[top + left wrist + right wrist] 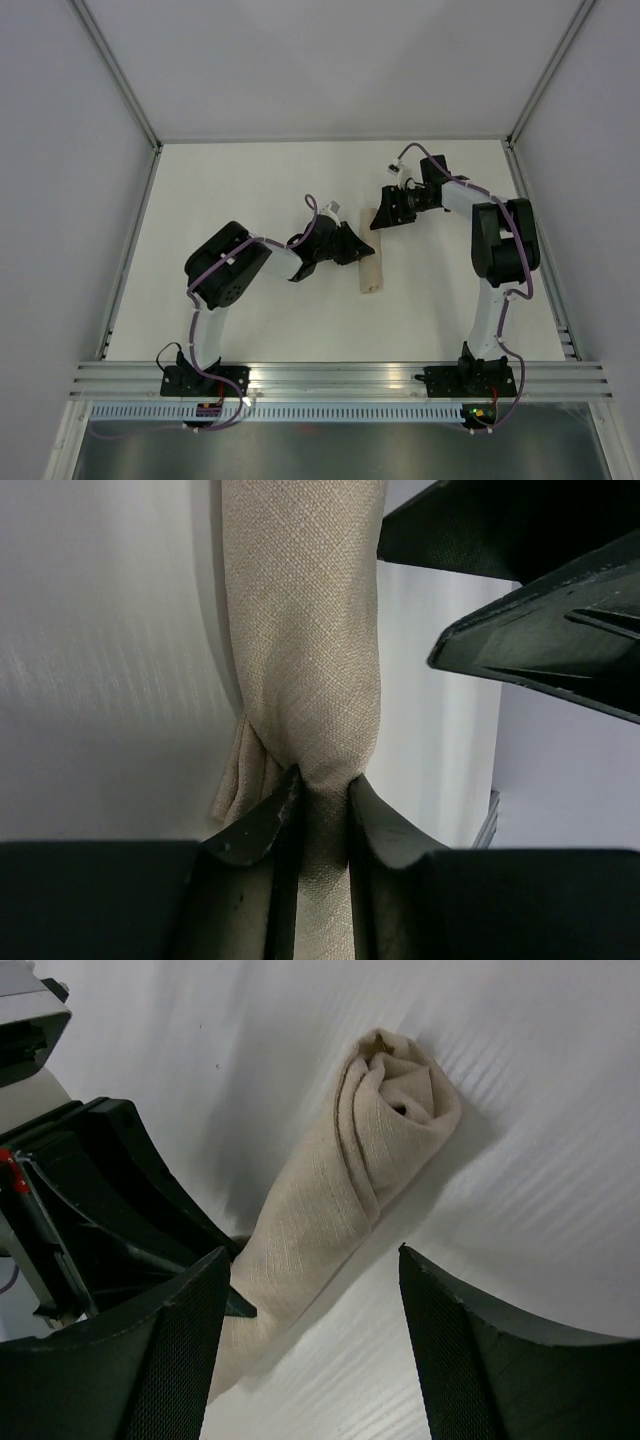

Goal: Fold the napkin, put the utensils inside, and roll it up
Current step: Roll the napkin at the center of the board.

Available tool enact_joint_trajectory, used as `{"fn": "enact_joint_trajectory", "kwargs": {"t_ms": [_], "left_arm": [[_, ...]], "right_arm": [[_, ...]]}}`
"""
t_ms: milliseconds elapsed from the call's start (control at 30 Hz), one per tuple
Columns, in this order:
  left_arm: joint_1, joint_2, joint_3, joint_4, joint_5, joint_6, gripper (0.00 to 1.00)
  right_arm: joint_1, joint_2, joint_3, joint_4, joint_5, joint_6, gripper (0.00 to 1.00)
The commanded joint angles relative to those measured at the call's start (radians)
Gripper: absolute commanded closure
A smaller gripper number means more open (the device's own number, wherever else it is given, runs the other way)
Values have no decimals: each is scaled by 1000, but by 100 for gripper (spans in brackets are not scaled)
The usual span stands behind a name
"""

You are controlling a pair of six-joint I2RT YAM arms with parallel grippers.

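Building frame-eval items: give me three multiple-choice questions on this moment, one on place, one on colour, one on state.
1. Where is the rolled napkin?
A) on the table, near its middle
B) on the front rail
C) lifted in the air

2. Its colour?
A) blue
B) tan-beige
C) red

3. The right gripper is:
A) shut on the napkin
B) open
C) out of view

Answers: A, the top view shows it lying mid-table; B, both wrist views show beige cloth; B, its fingers stand wide apart.
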Motion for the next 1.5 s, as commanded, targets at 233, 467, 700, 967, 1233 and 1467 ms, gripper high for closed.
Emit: {"fn": "enact_joint_trajectory", "kwargs": {"t_ms": [233,467,700,967,1233,1467], "left_arm": [[27,80,-37,64,157,-106,87],[33,81,-34,103,188,-105,72],[35,9,-28,22,146,-20,46],[41,-100,-9,-142,76,110,43],[24,-168,52,-296,-13,224,42],[-71,-180,101,-336,-150,280,41]], "right_arm": [[94,23,5,108,213,71,30],[148,20,20,102,362,78,62],[181,-2,31,82,546,54,80],[220,-45,19,94,724,34,84],[260,-48,39,88,868,22,84],[298,-32,71,66,971,26,85]]}}
